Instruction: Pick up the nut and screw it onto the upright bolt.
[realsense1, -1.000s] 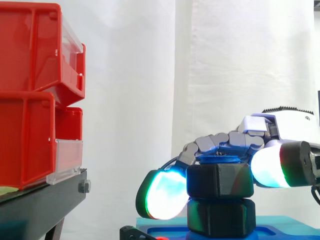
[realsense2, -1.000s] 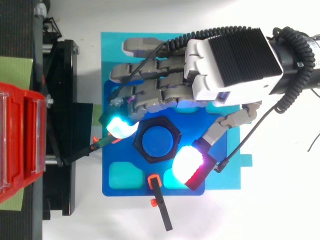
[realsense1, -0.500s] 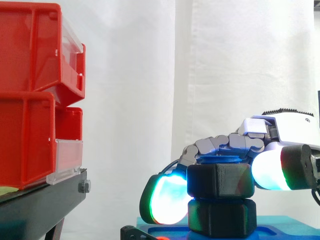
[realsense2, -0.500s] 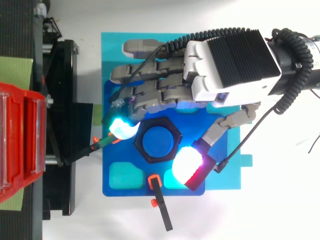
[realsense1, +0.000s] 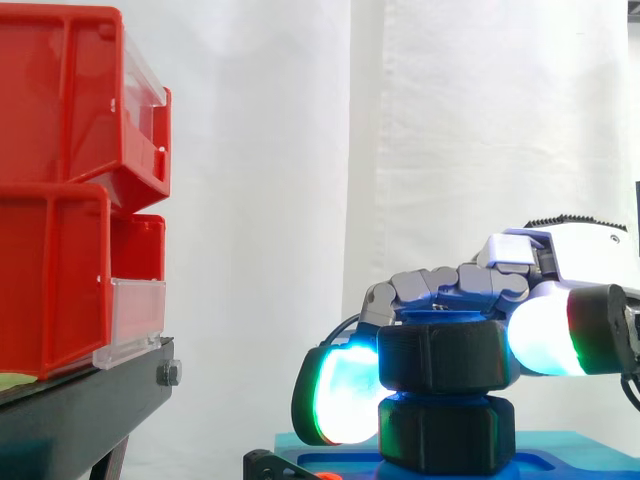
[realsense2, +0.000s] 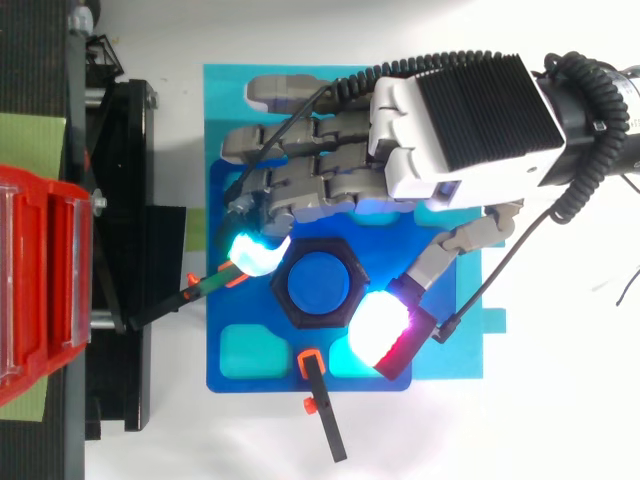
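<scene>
Right now the hand reaches in over the blue base plate, its fingers curled down around the black nut. A cyan pad presses one side of the nut and the white thumb pad the other. The nut sits at the top of the upright blue bolt, just above a black hexagonal block.

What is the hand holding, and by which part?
The nut, sitting on the bolt. The hand pinches it by opposite sides between its glowing pads.
</scene>
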